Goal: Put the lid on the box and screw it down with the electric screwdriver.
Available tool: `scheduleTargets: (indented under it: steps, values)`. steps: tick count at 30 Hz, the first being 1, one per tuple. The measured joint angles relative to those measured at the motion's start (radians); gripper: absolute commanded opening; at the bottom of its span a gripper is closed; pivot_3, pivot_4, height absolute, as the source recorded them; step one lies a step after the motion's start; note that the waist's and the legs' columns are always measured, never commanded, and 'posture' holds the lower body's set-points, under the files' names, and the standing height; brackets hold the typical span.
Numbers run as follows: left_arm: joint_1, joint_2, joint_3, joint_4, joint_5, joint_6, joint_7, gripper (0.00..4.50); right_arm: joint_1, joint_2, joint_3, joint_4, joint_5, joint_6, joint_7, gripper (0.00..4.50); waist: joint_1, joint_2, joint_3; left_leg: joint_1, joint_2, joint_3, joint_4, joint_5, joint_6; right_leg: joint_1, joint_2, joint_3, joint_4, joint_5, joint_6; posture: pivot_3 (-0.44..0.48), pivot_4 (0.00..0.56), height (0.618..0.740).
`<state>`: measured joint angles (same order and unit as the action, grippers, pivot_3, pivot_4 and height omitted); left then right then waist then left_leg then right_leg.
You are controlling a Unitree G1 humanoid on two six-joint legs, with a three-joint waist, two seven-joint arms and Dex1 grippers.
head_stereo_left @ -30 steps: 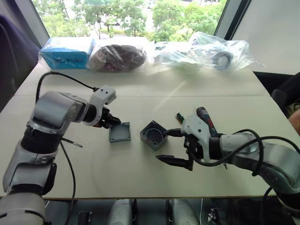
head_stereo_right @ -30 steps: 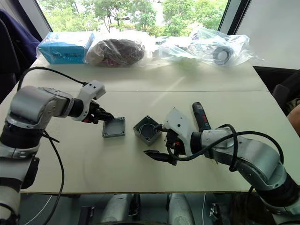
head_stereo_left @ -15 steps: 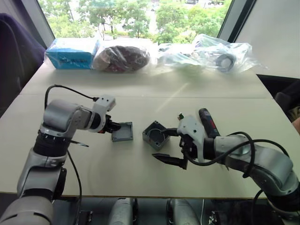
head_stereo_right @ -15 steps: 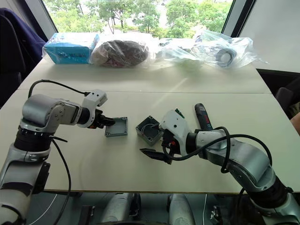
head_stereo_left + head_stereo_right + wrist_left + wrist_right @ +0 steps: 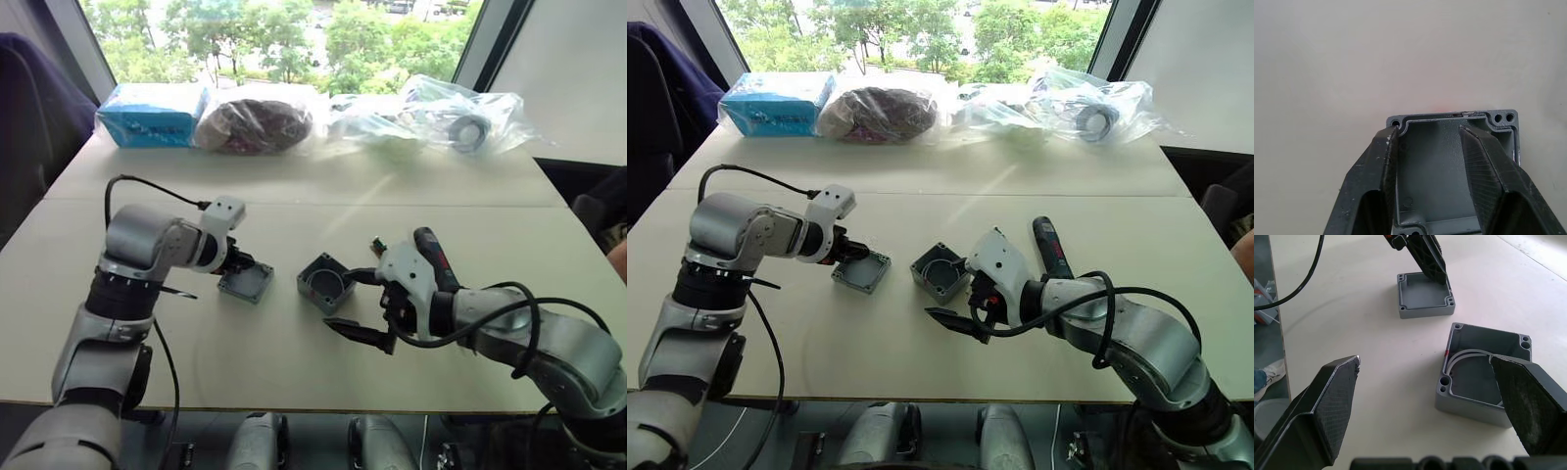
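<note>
The shallow grey lid (image 5: 246, 283) lies hollow side up on the table, turned at an angle, left of the deeper grey box (image 5: 325, 284). My left gripper (image 5: 238, 264) is at the lid's far left edge, open. In the left wrist view one finger sits at the lid's (image 5: 1449, 147) corner and the other inside its rim. My right gripper (image 5: 356, 306) is open wide just right of the box (image 5: 1484, 377), which lies beyond its fingertips and untouched. The electric screwdriver (image 5: 432, 262) lies on the table behind my right wrist, partly hidden.
A small green connector (image 5: 376, 244) lies beside the screwdriver. Along the table's far edge stand a blue carton (image 5: 152, 111), a dark bundle in a bag (image 5: 257, 122) and clear plastic bags (image 5: 441, 113). The table's front edge (image 5: 294, 403) is near my right gripper.
The lid has turned and slid slightly towards the left and front under my left gripper's fingers. The right gripper stays open beside the box. The camera has shifted a little.
</note>
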<state>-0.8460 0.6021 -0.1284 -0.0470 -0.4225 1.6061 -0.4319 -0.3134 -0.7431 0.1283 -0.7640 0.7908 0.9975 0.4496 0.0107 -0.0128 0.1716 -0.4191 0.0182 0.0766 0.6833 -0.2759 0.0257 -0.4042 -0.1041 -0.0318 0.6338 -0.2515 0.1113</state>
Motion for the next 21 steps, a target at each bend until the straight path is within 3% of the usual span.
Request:
scheduleTargets:
  steps: [3, 4, 12, 21]
  values:
    - [-0.035, 0.041, -0.001, -0.024, -0.016, 0.000, 0.000, 4.37, 0.005, 0.009, 0.000, 0.000, -0.001, -0.001, 0.001, 4.50, 0.000, 0.000, 0.000, -0.005, 0.000, 0.000, 0.000, 0.000, 0.000, -0.004, 0.000, 0.000, 0.000, 0.000, 0.000, 0.000, 0.150, 0.740]
    - [-0.040, 0.059, -0.001, -0.035, -0.025, 0.000, 0.003, 4.44, 0.005, 0.009, 0.000, 0.001, -0.003, -0.003, 0.006, 4.50, 0.000, 0.000, 0.000, -0.005, 0.000, 0.000, 0.000, 0.000, 0.000, -0.004, 0.000, 0.000, 0.000, 0.000, 0.000, 0.000, 0.150, 0.740]
    - [0.007, 0.136, 0.001, -0.056, -0.078, 0.000, 0.037, 4.44, 0.001, 0.006, 0.000, 0.006, -0.011, -0.007, 0.050, 4.50, -0.001, 0.000, 0.000, -0.005, -0.001, 0.000, 0.000, 0.000, 0.000, -0.005, 0.000, 0.000, -0.001, 0.000, 0.000, 0.000, 0.150, 0.740]
    - [0.074, 0.066, 0.034, -0.055, -0.149, 0.000, 0.120, 4.44, -0.014, -0.009, -0.001, 0.012, -0.010, 0.002, 0.088, 4.50, 0.001, -0.002, 0.001, -0.006, -0.001, 0.000, 0.000, 0.000, 0.000, -0.005, 0.000, 0.000, -0.001, 0.000, 0.000, 0.000, 0.150, 0.740]
